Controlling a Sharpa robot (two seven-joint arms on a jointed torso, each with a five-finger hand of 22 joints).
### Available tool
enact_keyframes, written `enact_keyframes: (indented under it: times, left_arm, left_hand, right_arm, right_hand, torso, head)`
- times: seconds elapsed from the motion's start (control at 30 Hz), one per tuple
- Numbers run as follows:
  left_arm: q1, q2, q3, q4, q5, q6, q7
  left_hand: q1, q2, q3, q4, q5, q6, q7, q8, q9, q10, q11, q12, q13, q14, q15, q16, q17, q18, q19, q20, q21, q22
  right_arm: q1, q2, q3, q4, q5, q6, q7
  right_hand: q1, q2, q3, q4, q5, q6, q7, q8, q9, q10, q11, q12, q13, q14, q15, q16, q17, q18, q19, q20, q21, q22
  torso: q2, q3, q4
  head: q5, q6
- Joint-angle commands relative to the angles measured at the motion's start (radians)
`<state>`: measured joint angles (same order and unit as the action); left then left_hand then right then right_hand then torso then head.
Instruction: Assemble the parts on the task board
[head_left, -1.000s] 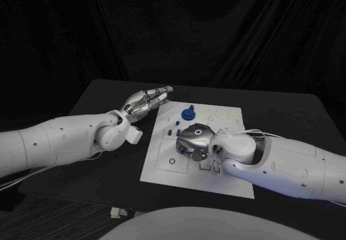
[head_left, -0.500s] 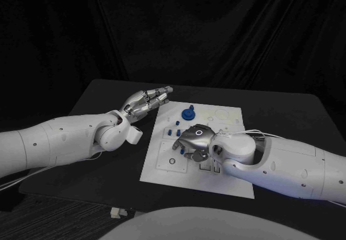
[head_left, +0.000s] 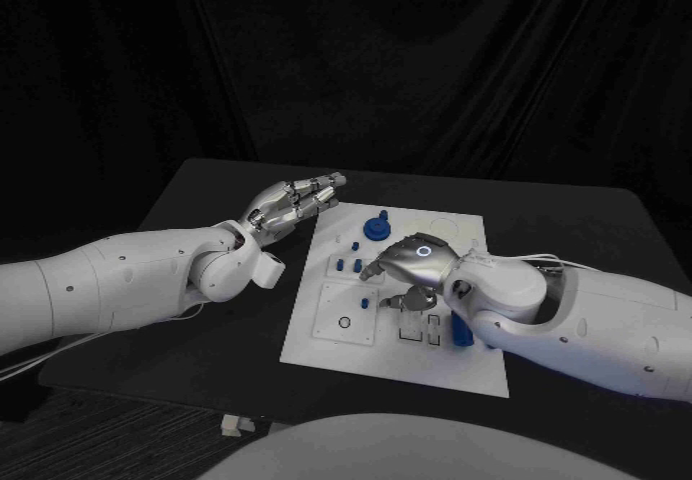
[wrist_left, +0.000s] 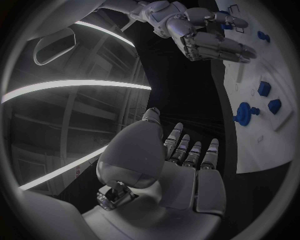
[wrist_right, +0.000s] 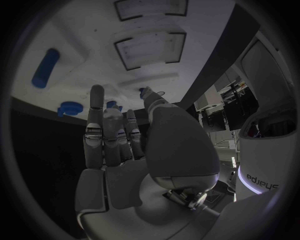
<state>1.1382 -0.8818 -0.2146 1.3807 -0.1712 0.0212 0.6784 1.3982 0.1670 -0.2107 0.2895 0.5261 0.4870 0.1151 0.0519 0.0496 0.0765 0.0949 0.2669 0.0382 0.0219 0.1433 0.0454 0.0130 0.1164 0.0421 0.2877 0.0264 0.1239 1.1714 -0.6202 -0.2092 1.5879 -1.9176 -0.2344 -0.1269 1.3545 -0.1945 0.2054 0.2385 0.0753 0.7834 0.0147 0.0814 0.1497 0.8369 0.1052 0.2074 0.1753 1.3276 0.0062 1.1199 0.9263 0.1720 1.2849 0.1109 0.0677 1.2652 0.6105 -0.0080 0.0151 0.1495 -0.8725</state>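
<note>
A: Board first, where is it?
B: The white task board lies flat in the middle of the black bench, with blue parts on it. A round blue part with a knob sits toward 12 o'clock, a few small blue parts at about 10 o'clock, and a long blue cylinder lies toward 4 o'clock.
A: And the right hand?
B: The right hand hangs over the board's centre, fingers pointing left and slanting down. In the right wrist view its fingers stand loosely straight and nothing is in the palm, so it holds nothing.
A: The left hand?
B: The left hand hovers off the board's 10 o'clock corner, above the bench. Its fingers lie side by side, extended, gripping nothing.
</note>
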Motion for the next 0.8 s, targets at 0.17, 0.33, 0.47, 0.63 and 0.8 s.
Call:
enact_keyframes:
  times: [0.17, 0.33, 0.47, 0.63, 0.8]
  left_arm:
    - [-0.001, -0.005, 0.001, 0.001, 0.006, 0.006, 0.158]
    - [-0.001, -0.004, 0.001, -0.002, 0.006, 0.001, 0.168]
    - [-0.001, -0.004, 0.001, -0.002, 0.006, -0.002, 0.169]
    - [-0.001, -0.004, 0.001, -0.003, 0.006, -0.003, 0.171]
    - [-0.002, -0.002, 0.001, -0.004, 0.006, -0.018, 0.185]
  left_hand:
    - [-0.054, 0.015, -0.026, 0.003, -0.056, -0.062, -0.020, -0.008, -0.007, -0.007, -0.005, 0.000, -0.001, -0.004, 0.009, -0.004, -0.001, 0.017, -0.002, 0.002, -0.002, -0.010]
    - [-0.190, 0.035, -0.083, 0.004, -0.214, -0.178, -0.085, -0.018, -0.015, -0.008, 0.006, -0.016, -0.003, -0.013, 0.002, -0.019, -0.005, 0.031, -0.007, -0.003, -0.004, -0.019]
    - [-0.190, 0.036, -0.083, 0.002, -0.209, -0.168, -0.075, -0.017, -0.014, -0.008, 0.001, -0.017, -0.004, -0.013, -0.002, -0.020, -0.006, 0.034, -0.008, -0.004, -0.004, -0.020]
    - [-0.190, 0.038, -0.082, 0.003, -0.205, -0.162, -0.067, -0.016, -0.013, -0.008, -0.001, -0.018, -0.004, -0.013, -0.004, -0.020, -0.006, 0.036, -0.008, -0.004, -0.005, -0.021]
    - [-0.199, 0.041, -0.086, 0.002, -0.203, -0.298, -0.163, -0.029, -0.025, -0.012, 0.011, -0.029, -0.005, -0.018, -0.012, -0.032, -0.009, 0.051, -0.012, -0.005, -0.006, -0.028]
  right_arm:
    - [0.065, -0.089, 0.002, 0.017, -0.008, -0.163, 0.009]
    - [0.087, -0.151, 0.002, 0.013, 0.009, -0.179, -0.007]
    - [0.093, -0.192, 0.002, 0.010, 0.014, -0.157, -0.014]
    - [0.091, -0.226, 0.002, 0.001, 0.043, -0.120, 0.001]
    - [0.075, -0.246, 0.001, -0.006, 0.066, -0.078, 0.013]
  right_hand:
    - [-0.158, -0.036, -0.131, 0.063, 0.014, 0.066, -0.006, 0.024, -0.003, 0.026, -0.004, 0.002, -0.024, 0.090, -0.016, 0.055, 0.059, 0.013, 0.080, -0.015, 0.007, -0.023]
    - [-0.331, -0.093, -0.189, 0.065, 0.034, 0.061, -0.006, 0.010, -0.012, 0.055, -0.008, -0.020, -0.045, 0.169, -0.024, 0.174, 0.208, 0.001, 0.158, -0.030, 0.100, 0.000]
    - [-0.317, -0.091, -0.187, 0.064, 0.026, 0.081, 0.003, 0.016, -0.010, 0.069, -0.011, -0.029, -0.053, 0.172, -0.030, 0.178, 0.209, 0.001, 0.174, -0.034, 0.116, 0.006]
    - [-0.315, -0.102, -0.295, 0.064, -0.016, 0.065, -0.017, 0.002, -0.017, 0.079, -0.019, -0.044, -0.063, 0.175, -0.041, 0.190, 0.222, 0.001, 0.179, -0.043, 0.121, 0.009]
    - [-0.280, -0.097, -0.296, 0.063, -0.016, 0.073, -0.015, 0.002, -0.018, 0.073, -0.020, -0.061, -0.072, 0.173, -0.042, 0.189, 0.219, 0.002, 0.173, -0.045, 0.097, 0.004]
  torso:
    - [-0.001, -0.0004, -0.0003]
    - [-0.002, -0.0009, 0.0008]
    - [-0.001, -0.0005, 0.0005]
    - [-0.001, -0.0004, 0.0001]
    - [0.000, -0.0002, -0.0004]
  head:
    - [0.000, 0.000]
    - [-0.007, 0.000]
    - [-0.006, 0.000]
    - [-0.013, 0.000]
    - [-0.016, 0.000]
